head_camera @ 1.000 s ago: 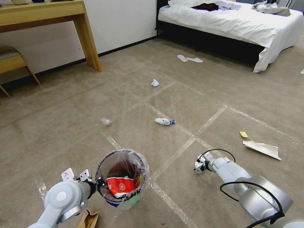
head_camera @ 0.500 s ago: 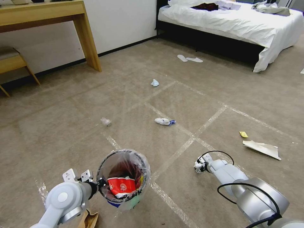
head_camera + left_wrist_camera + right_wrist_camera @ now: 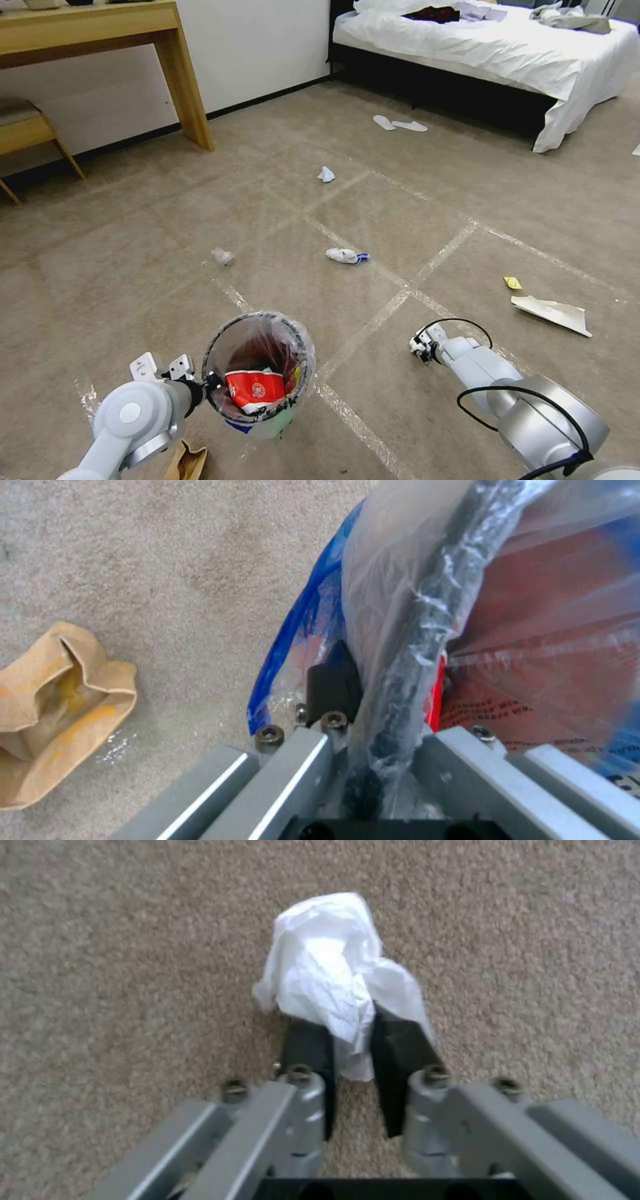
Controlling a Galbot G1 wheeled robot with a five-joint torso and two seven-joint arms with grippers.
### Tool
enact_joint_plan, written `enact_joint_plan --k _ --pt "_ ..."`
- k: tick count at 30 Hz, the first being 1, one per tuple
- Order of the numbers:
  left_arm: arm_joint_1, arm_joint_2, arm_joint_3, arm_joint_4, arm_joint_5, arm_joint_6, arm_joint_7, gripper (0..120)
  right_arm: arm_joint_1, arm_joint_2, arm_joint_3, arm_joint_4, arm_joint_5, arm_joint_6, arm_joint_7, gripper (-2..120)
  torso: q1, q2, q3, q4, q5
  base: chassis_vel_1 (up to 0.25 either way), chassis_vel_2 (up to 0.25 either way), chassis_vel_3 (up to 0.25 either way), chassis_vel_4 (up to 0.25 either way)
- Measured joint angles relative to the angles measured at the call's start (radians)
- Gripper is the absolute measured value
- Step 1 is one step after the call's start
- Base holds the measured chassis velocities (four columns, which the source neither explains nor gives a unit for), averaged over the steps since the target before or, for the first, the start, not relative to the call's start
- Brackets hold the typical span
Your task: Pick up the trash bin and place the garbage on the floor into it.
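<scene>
Jaws of the left gripper [image 3: 208,383] are pinched on the lined rim of the trash bin [image 3: 259,373], one finger [image 3: 333,682] outside the wall, the other hidden behind the liner; in the left wrist view the dark rim under the crinkly clear plastic runs straight into the clamp. Bin is held upright at the lower left of the head view, mouth open to the camera, with a red-and-white cup [image 3: 253,390] and other wrappers inside. Torn brown cardboard [image 3: 57,715] lies on the floor [image 3: 413,213] just beside and below the bin. Right gripper [image 3: 352,1040] is low over the carpet at lower right, its two black fingers [image 3: 308,1045] closed on a crumpled white tissue [image 3: 333,975], the paper bunched between and beyond the tips; whether the tissue touches the carpet cannot be told. Loose garbage farther out on the taped grid: a white-and-blue wrapper [image 3: 346,255] near a tape line ahead, a small clear scrap [image 3: 223,255] to its left, a pale blue tissue [image 3: 326,175] beyond, a yellow scrap [image 3: 512,283] and a large pale paper piece [image 3: 552,313] to the right. All well apart from the bin.
</scene>
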Motion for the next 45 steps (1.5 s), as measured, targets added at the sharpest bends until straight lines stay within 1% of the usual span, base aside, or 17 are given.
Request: enact_joint_plan --k 4,14,17,19,20,22,23,25,26,27,29,30,31,36,37,43,45 --pt "0.001 -0.001 0.0 0.0 0.0 -0.001 -0.001 0 -0.001 -0.004 0.005 0.008 0.017 0.012 -0.007 0 0.0 0.0 0.0 0.0001 0.0 0.0 0.0 0.0 0.0" --pt "0.005 -0.008 0.002 -0.002 0.005 -0.004 -0.002 0 0.003 -0.011 0.031 0.037 0.027 0.052 -0.014 0 0.0 0.0 0.0 0.0 0.0003 0.0 0.0 0.0 0.0" --pt "0.001 -0.007 0.004 -0.002 0.003 -0.004 -0.003 0 0.005 -0.038 0.065 0.114 0.033 0.092 -0.017 0 0.0 0.0 0.0 0.0002 0.0001 0.0 0.0 0.0 0.0" --pt "-0.008 -0.004 0.006 -0.001 -0.005 -0.005 -0.008 0 -0.003 -0.089 0.096 0.223 0.037 0.138 -0.023 0 0.0 0.0 0.0 0.0007 0.0007 0.0 0.0 0.0 0.0" --pt "-0.008 -0.004 0.006 -0.001 -0.005 -0.005 -0.008 0 -0.003 -0.089 0.096 0.223 0.037 0.138 -0.023 0 0.0 0.0 0.0 0.0007 0.0007 0.0 0.0 0.0 0.0" --pt "-0.018 0.006 0.01 0.002 -0.012 -0.006 -0.012 0 -0.002 -0.17 0.152 0.344 0.063 0.226 -0.039 0 0.0 0.0 0.0 -0.0002 -0.0003 0.0 0.0 0.0 0.0" --pt "-0.018 0.006 0.01 0.002 -0.012 -0.006 -0.012 0 -0.002 -0.17 0.152 0.344 0.063 0.226 -0.039 0 0.0 0.0 0.0 -0.0002 -0.0003 0.0 0.0 0.0 0.0" --pt "-0.032 0.014 0.012 0.001 -0.023 -0.006 -0.012 0 -0.003 -0.26 0.167 0.493 0.254 0.359 -0.082 0 0.0 0.0 0.0 -0.0006 0.0002 0.0 0.0 0.0 0.0" --pt "-0.032 0.014 0.012 0.001 -0.023 -0.006 -0.012 0 -0.003 -0.26 0.167 0.493 0.254 0.359 -0.082 0 0.0 0.0 0.0 -0.0006 0.0002 0.0 0.0 0.0 0.0" --pt "-0.039 0.016 0.011 0.002 -0.027 -0.006 -0.012 0 -0.004 -0.293 0.187 0.567 0.311 0.405 -0.107 0 0.0 0.0 0.0 -0.0009 0.0002 0.0 0.0 0.0 0.0" --pt "-0.041 0.016 0.009 0.003 -0.028 -0.006 -0.012 0 0.001 -0.307 0.211 0.615 0.329 0.444 -0.141 0 0.0 0.0 0.0 -0.0008 0.0 0.0 0.0 0.0 0.0" --pt "-0.037 0.016 0.004 0.003 -0.028 -0.006 -0.013 0 0.008 -0.326 0.242 0.691 0.342 0.482 -0.175 0 0.0 0.0 0.0 -0.0001 0.0001 0.0 0.0 0.0 0.0" --pt "-0.03 0.016 0.0 0.002 -0.027 -0.006 -0.013 0 0.007 -0.345 0.26 0.774 0.367 0.489 -0.186 0 0.0 0.0 0.0 0.0008 0.0001 0.0 0.0 0.0 0.0" --pt "-0.023 0.015 -0.007 -0.005 -0.027 -0.007 -0.014 0 0.0 -0.394 0.275 0.948 0.471 0.492 -0.218 0 0.0 0.0 0.0 0.0004 0.0003 0.0 0.0 0.0 0.0" --pt "-0.018 0.01 -0.014 -0.015 -0.026 -0.009 -0.019 0 -0.002 -0.419 0.275 1.055 0.544 0.479 -0.257 0 0.0 0.0 0.0 -0.0002 -0.0002 0.0 0.0 0.0 0.0" --pt "-0.01 0.0 -0.021 -0.034 -0.023 -0.014 -0.027 0 -0.002 -0.453 0.273 1.239 0.683 0.428 -0.366 0 0.0 0.0 0.0 0.0003 -0.0002 0.0 0.0 0.0 0.0" --pt "-0.012 0.0 -0.026 -0.039 -0.023 -0.015 -0.024 0 0.009 -0.471 0.259 1.327 0.751 0.394 -0.439 0 0.0 0.0 0.0 0.0001 0.0 0.0 0.0 0.0 0.0"
